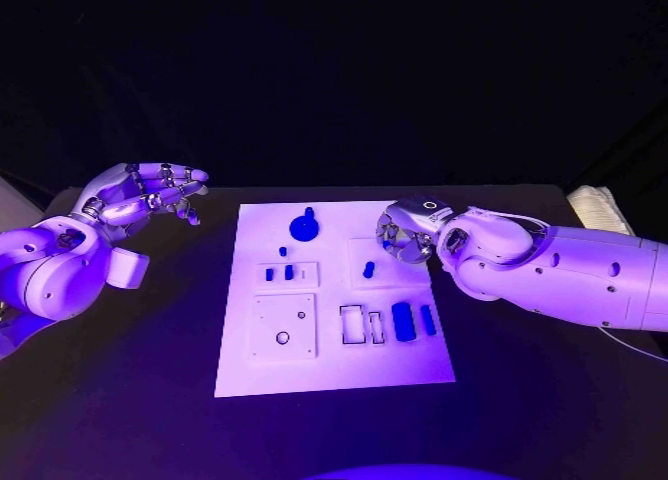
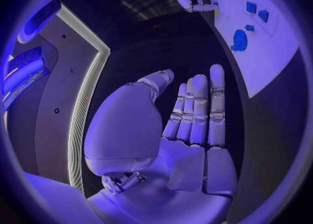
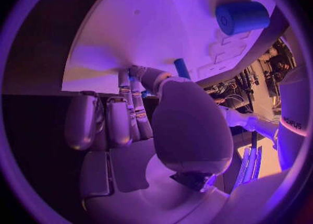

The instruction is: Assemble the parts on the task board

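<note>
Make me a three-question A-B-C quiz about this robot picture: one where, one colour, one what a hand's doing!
1. Where is the left hand? A) over the black table, beside the task board; B) on the board; C) under it.
2. What colour are the parts? A) red; B) yellow; C) blue.
3. The left hand is: A) gripping a part; B) open, empty; C) a fist.
Answers: 1A, it hovers left of the board; 2C, they look blue on white; 3B, palm bare, nothing held.

Right hand (image 1: 403, 232) fingertips hidden
</note>
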Tool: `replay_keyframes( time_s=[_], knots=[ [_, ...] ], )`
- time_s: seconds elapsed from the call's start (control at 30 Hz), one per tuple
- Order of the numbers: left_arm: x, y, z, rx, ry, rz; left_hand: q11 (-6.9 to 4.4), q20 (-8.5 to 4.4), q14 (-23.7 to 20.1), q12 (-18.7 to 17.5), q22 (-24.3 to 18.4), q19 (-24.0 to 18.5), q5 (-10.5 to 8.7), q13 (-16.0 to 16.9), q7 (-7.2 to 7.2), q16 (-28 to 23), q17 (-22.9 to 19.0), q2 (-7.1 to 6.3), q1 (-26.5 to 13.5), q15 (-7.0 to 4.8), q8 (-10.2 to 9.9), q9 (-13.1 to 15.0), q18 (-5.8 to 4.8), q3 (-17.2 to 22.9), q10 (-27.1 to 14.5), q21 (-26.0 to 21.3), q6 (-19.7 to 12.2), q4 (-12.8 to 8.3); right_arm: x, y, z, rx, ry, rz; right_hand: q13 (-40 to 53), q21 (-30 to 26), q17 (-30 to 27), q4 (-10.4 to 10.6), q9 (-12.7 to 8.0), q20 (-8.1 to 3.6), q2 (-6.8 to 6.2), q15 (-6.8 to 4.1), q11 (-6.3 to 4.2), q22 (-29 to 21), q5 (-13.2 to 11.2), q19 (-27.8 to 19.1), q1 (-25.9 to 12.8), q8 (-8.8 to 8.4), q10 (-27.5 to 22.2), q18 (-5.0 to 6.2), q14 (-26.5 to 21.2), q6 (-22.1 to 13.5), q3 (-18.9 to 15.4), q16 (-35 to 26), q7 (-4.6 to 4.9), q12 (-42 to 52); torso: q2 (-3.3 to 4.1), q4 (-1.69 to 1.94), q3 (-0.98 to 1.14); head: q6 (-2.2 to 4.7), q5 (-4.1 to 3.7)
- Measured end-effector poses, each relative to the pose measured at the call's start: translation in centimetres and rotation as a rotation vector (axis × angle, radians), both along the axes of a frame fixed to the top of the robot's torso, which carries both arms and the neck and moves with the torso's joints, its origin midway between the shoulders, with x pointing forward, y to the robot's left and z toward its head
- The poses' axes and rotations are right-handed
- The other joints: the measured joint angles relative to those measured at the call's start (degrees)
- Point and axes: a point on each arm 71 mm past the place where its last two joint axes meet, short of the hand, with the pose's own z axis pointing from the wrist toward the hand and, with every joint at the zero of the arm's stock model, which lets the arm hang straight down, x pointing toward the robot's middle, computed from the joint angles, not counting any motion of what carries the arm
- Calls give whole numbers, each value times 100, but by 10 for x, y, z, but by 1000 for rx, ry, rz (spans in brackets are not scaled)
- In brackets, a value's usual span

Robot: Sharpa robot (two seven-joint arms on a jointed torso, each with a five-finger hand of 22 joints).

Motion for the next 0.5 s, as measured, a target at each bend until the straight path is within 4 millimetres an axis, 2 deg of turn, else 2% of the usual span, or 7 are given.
replay_keyframes(
  time_s=[0.2, 0.5],
  knots=[
    [1, 2, 0, 3, 1, 7, 0, 0, 0, 0, 0, 0, 0, 0, 0, 0, 0, 0, 0, 0, 0, -1, 0, 0, 0, 0, 0, 0, -3, 0, 4, 19, -19, -2, 0, 5, 0, -22, 12, 0, 15, 0, 0, 13, 0, 0, 16, 23, 0, 0, 0, 0, 21, 21, -3, 24, -3, 1, -1, 4, -3],
    [3, 4, -1, 6, 2, 16, 0, 0, 0, -21, 1, 0, 0, -6, 0, 0, 0, 0, 0, 0, -1, -1, -1, 0, 0, 0, 0, 0, -6, -3, 24, 75, -69, 0, 11, 54, 0, -29, 17, 0, 22, 0, 0, 54, -4, 0, 23, 22, 0, 0, 0, 16, 15, 21, 13, 25, -7, 1, 0, 14, -21]
  ],
)
